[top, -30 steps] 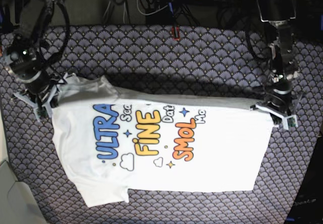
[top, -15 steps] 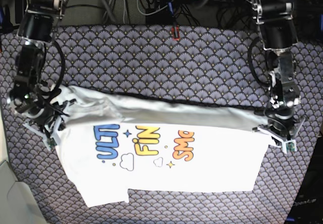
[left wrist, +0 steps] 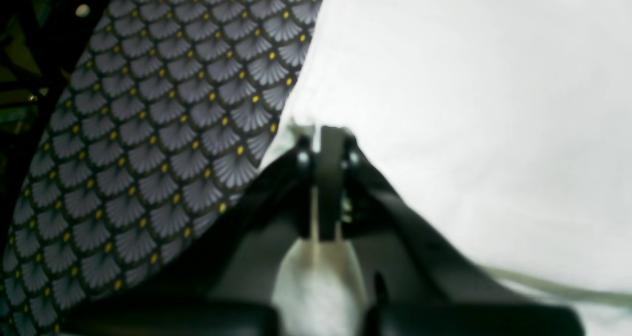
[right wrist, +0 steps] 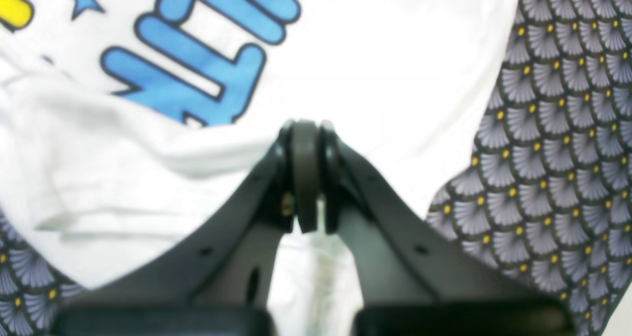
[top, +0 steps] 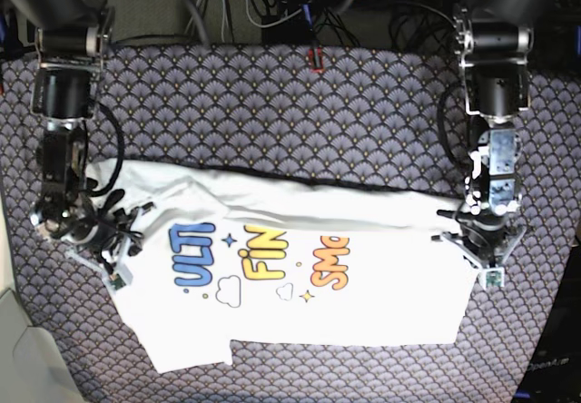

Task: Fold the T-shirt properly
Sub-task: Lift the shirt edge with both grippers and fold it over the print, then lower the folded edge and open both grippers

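The white T-shirt (top: 363, 303) lies print-up on the patterned table cover. Its far edge is folded forward over the top of the blue, yellow and orange letters. At the shirt's right edge in the base view, my left gripper (top: 486, 265) is shut on that folded edge. Its wrist view shows the left gripper (left wrist: 323, 134) pinching white T-shirt cloth (left wrist: 469, 104). My right gripper (top: 113, 267) is shut on the shirt's left edge near the sleeve. In its wrist view the right gripper (right wrist: 306, 129) is pressed together over T-shirt cloth (right wrist: 370, 55), beside the blue letters (right wrist: 207, 64).
A dark cover with a grey fan pattern (top: 272, 103) spans the whole table. Cables and a small red item (top: 315, 58) lie along the far edge. A pale surface (top: 18, 358) shows at the front left corner.
Both grippers have moved toward the front edge, carrying the shirt's far edge with them. The folded-over part now hides more of the print than a second ago.
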Available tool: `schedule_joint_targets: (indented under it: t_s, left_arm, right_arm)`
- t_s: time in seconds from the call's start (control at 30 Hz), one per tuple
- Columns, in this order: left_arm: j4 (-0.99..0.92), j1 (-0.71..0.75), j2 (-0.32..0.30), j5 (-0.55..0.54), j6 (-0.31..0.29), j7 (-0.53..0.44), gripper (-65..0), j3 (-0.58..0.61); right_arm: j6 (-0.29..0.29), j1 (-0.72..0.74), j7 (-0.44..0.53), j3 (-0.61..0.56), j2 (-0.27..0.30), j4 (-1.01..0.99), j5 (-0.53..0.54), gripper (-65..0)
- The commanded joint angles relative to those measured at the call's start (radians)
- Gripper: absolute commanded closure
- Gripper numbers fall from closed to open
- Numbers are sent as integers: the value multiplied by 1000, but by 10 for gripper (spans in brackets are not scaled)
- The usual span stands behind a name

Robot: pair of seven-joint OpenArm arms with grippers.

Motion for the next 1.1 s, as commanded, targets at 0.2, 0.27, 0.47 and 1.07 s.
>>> schedule_joint_targets:
  t_s: [0.2, 0.27, 0.47, 1.07]
  left_arm:
    - [-5, -71, -16, 2, 7, -27, -10, -1]
    - [-5, -82, -21, 2, 7, -27, -10, -1]
    - [-25, -84, -21, 2, 7, -27, -10, -5]
    - [-168, -96, -42, 2, 12, -150, -10, -2]
  right_arm:
    - [-4, 142, 50, -21, 21, -112, -23, 0]
    - [-4, 148, 67, -40, 17, -117, -74, 0]
    - [-4, 149, 104, -47, -3, -118, -163, 0]
    - [-4, 151, 112, -49, 0, -118, -168, 0]
